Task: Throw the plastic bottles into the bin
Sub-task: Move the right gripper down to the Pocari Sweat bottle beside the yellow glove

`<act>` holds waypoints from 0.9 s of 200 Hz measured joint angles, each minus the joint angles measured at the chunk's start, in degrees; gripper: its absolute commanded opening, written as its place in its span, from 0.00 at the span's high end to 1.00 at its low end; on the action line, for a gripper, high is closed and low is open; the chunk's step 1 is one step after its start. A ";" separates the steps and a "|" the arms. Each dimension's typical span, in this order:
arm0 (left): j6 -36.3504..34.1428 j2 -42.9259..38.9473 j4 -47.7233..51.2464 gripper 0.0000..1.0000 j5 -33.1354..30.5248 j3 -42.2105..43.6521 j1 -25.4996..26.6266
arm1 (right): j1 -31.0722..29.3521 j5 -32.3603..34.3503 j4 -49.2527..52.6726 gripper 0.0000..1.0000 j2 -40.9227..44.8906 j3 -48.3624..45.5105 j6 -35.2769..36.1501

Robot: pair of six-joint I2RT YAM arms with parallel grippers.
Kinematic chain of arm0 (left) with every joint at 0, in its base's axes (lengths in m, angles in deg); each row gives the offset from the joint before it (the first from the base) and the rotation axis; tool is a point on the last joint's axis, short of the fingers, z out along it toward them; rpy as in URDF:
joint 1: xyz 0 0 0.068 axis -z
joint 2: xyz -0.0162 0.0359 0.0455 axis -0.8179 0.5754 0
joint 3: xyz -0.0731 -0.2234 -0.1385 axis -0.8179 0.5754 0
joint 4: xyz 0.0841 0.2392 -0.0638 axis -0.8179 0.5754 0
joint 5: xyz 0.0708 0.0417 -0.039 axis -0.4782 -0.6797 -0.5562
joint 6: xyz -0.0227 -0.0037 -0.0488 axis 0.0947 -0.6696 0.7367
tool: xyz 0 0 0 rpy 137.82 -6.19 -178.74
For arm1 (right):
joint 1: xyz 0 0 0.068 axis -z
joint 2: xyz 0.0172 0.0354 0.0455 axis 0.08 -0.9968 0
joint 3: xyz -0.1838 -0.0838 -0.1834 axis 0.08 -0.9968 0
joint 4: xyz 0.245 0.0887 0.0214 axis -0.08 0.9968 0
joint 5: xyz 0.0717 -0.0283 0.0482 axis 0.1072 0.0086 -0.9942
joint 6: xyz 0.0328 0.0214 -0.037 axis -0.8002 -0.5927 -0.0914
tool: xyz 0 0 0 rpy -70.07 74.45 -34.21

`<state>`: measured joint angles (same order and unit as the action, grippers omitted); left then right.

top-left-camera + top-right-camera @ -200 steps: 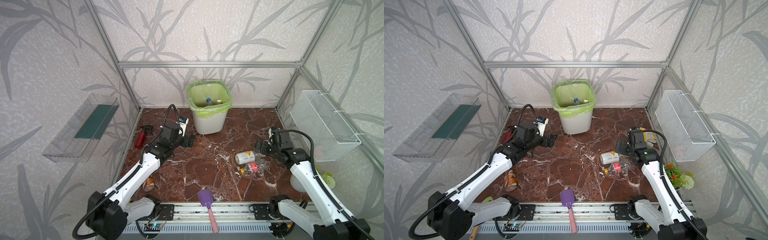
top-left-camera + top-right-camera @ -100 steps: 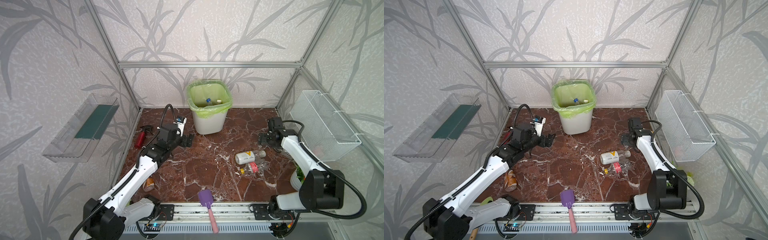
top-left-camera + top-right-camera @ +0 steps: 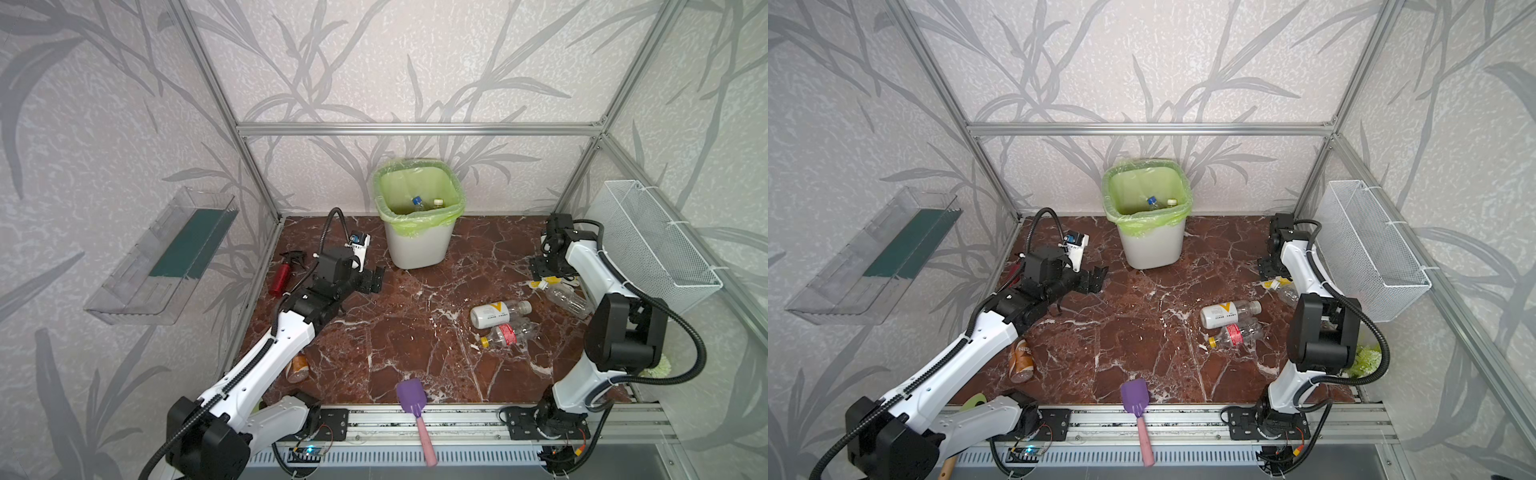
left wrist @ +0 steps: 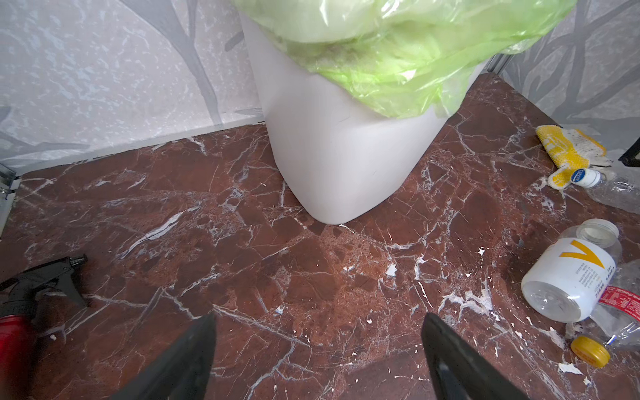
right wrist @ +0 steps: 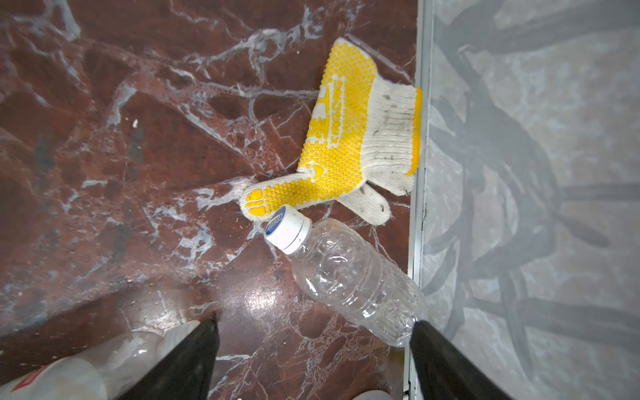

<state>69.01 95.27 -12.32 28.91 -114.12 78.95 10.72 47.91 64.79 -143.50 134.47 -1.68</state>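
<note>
The right gripper (image 5: 313,325) hangs low over the far right floor, fingers apart with nothing between them. Just beyond them lies a clear bottle (image 5: 353,277), base by the right wall, white cap pointing left and slightly far, against a yellow-dotted glove (image 5: 346,138). Nearer the middle, a white-labelled bottle (image 3: 496,312) lies left to right, neck rightward. Beside it, a red-labelled bottle (image 3: 509,332) points its yellow cap left. The left gripper (image 4: 318,322), fingers apart and empty, hovers left of the bin (image 3: 419,249) at the far wall.
</note>
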 measured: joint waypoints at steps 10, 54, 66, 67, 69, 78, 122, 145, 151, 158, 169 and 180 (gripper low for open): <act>0.00 0.07 -0.02 0.09 0.00 0.00 -0.20 | -0.15 -0.15 0.07 0.11 -0.24 -0.85 1.38; 0.07 1.46 -0.09 0.08 0.26 0.00 -1.42 | 0.22 1.46 -0.37 0.11 -0.11 -6.95 5.33; 0.04 2.08 -0.11 0.08 0.24 0.00 -1.66 | 0.59 2.34 -0.52 0.11 -0.13 -7.34 5.90; 0.04 2.10 -0.11 0.08 0.26 0.00 -1.66 | 0.59 2.38 -0.52 0.11 -0.13 -7.34 5.95; 0.04 2.21 -0.11 0.08 0.24 0.00 -1.73 | 0.68 2.56 -0.63 0.11 -0.13 -7.37 6.10; 0.04 2.69 -0.09 0.09 0.22 0.00 -1.92 | 0.96 3.15 -1.16 0.11 -0.13 -7.34 6.49; 0.04 4.79 -0.11 0.09 0.22 0.00 -2.56 | 2.14 6.84 -5.46 0.10 -0.24 -9.68 8.70; 0.04 5.51 -0.09 0.09 0.20 0.00 -2.84 | 2.43 8.20 -7.08 0.10 -0.35 -11.45 10.03; 0.04 5.62 -0.11 0.09 0.20 0.00 -2.89 | 2.47 8.52 -7.54 0.10 -0.44 -11.74 10.32; 0.04 5.73 -0.09 0.09 0.20 0.00 -2.89 | 2.47 8.87 -8.04 0.10 -0.59 -11.89 10.60; 0.04 5.88 -0.11 0.09 0.20 0.00 -2.95 | 2.47 9.40 -9.14 0.10 -0.76 -12.13 11.19; 0.04 5.90 -0.09 0.09 0.20 0.00 -3.13 | 2.51 9.81 -10.14 0.10 -0.92 -12.35 11.58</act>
<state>69.06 101.18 -12.41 29.10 -114.12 75.82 13.23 57.72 54.65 -144.42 122.12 9.90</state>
